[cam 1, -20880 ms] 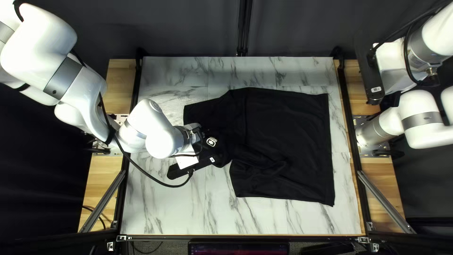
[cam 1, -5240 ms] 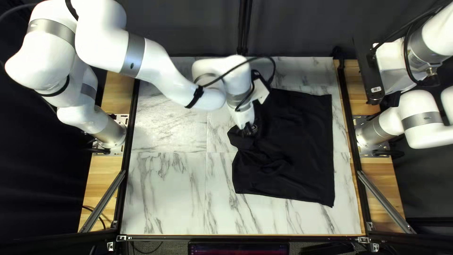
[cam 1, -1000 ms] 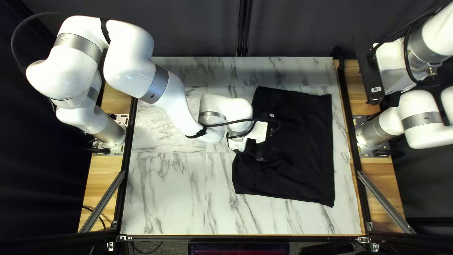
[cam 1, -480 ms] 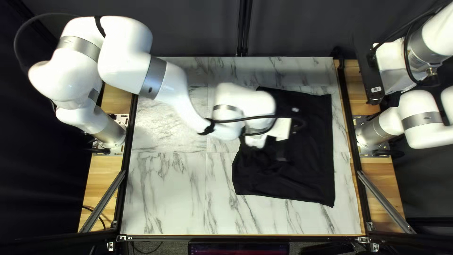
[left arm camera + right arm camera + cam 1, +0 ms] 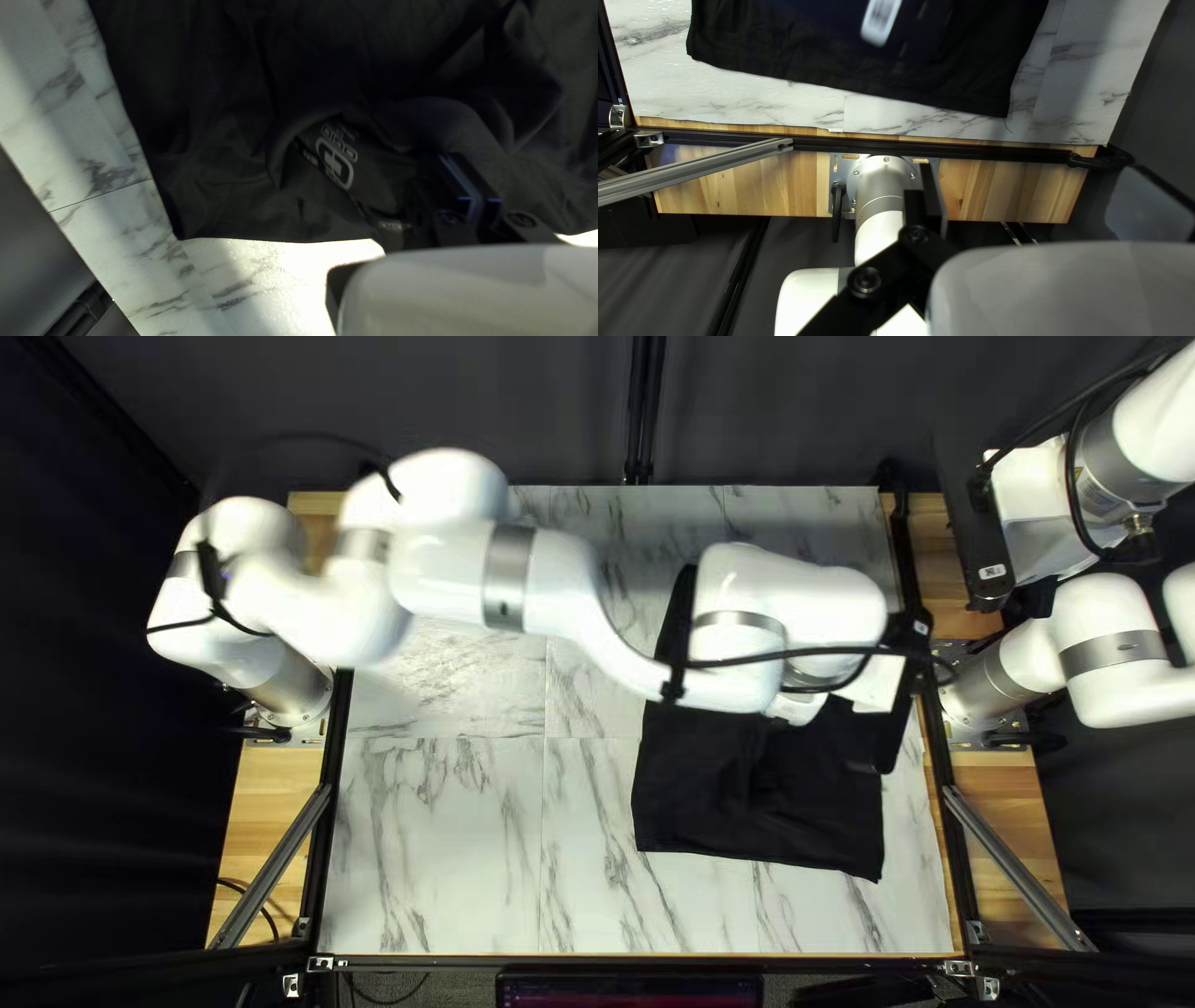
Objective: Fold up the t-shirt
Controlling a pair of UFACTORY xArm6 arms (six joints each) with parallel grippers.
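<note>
Currently, marbled desk [image 5: 448,871] bears black t-shirt [image 5: 697,803], toward right of top left view. Left claw [image 5: 458,167] grasps its cloth; right claw [image 5: 1031,171] is released. Risk: a hard pull, with nothing pinning the rest, likely drags the whole t-shirt askew and sets small wrinkles [image 5: 532,93] into the fold.

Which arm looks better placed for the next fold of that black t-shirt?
Left, I'd judge: the left gripper is down at the bunched t-shirt, near its printed logo. The right arm hangs beyond the table, off the cloth.
</note>
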